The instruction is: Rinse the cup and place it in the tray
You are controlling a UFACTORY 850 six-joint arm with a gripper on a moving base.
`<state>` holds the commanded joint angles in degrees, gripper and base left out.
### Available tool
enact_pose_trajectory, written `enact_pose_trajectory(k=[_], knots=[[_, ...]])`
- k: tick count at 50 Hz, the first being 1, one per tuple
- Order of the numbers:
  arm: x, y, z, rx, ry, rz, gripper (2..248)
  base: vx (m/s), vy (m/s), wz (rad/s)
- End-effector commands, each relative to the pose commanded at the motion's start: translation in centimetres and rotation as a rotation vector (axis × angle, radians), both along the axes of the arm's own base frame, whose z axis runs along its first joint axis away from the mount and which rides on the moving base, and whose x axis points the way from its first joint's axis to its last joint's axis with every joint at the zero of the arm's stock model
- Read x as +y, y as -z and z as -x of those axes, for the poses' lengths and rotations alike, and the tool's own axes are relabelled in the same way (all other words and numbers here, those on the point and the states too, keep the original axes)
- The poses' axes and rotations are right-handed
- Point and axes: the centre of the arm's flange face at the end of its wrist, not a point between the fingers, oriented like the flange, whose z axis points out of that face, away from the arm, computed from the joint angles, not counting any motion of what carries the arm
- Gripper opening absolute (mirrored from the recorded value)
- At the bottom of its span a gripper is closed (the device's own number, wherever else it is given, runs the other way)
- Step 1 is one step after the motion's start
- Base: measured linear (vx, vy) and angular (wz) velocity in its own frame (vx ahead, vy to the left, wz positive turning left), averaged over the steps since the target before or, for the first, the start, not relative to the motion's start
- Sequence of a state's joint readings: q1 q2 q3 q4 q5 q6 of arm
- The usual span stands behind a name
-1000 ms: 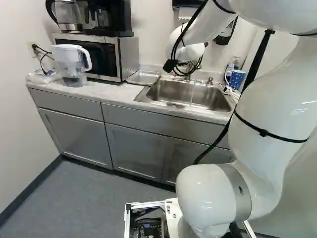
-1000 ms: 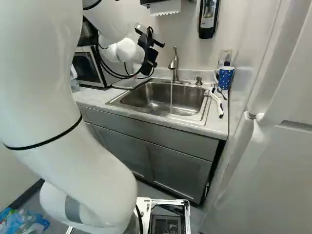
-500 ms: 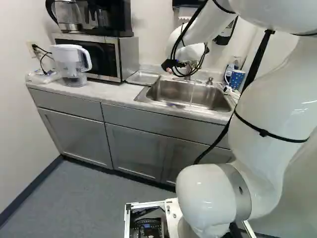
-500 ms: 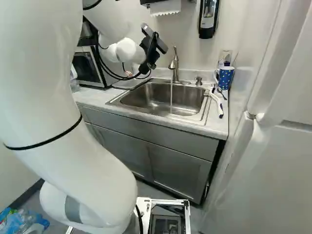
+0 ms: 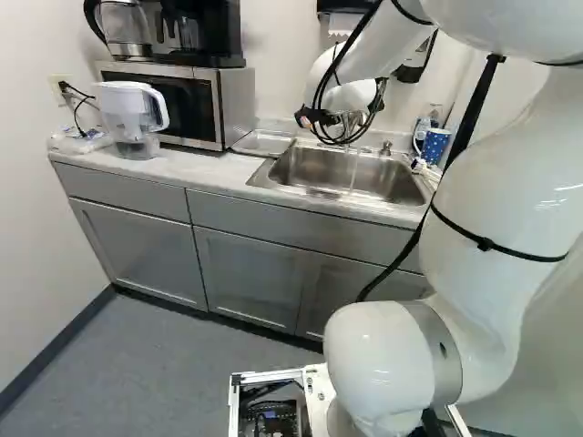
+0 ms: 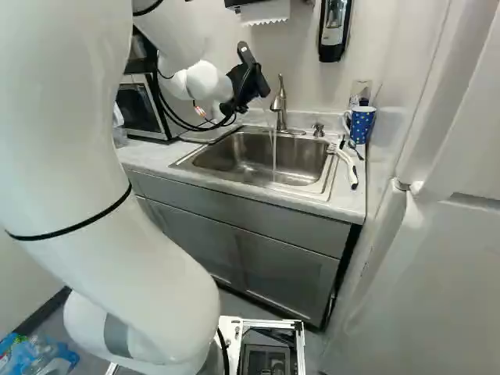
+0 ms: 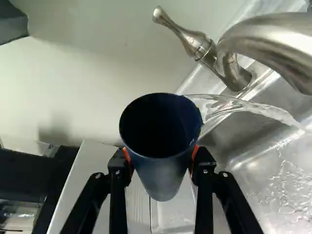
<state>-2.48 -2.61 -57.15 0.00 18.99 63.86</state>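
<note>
The fingers (image 7: 204, 168) squeeze the dark cup (image 7: 163, 168) from both sides, just left of the tap (image 6: 280, 105). It looks stiff and light but could slip when wet, so hold its middle.

A pale wall (image 7: 73, 87) stands ahead of the jaws. Below them, a light counter (image 5: 205, 171) tops grey cabinets (image 5: 246, 273); grey floor (image 5: 137, 364) lies lower. Left of them, a microwave (image 5: 235, 105); well right, a white fridge (image 6: 437, 273).
</note>
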Motion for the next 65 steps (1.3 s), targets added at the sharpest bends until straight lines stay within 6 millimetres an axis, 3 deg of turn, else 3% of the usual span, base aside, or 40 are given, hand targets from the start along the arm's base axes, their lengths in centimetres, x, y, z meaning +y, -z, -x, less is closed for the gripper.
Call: enact_pose_trajectory(k=[65], knots=[[0.0,0.0,0.0,-0.027,0.185,-0.625,125,0.0,0.0,0.0]])
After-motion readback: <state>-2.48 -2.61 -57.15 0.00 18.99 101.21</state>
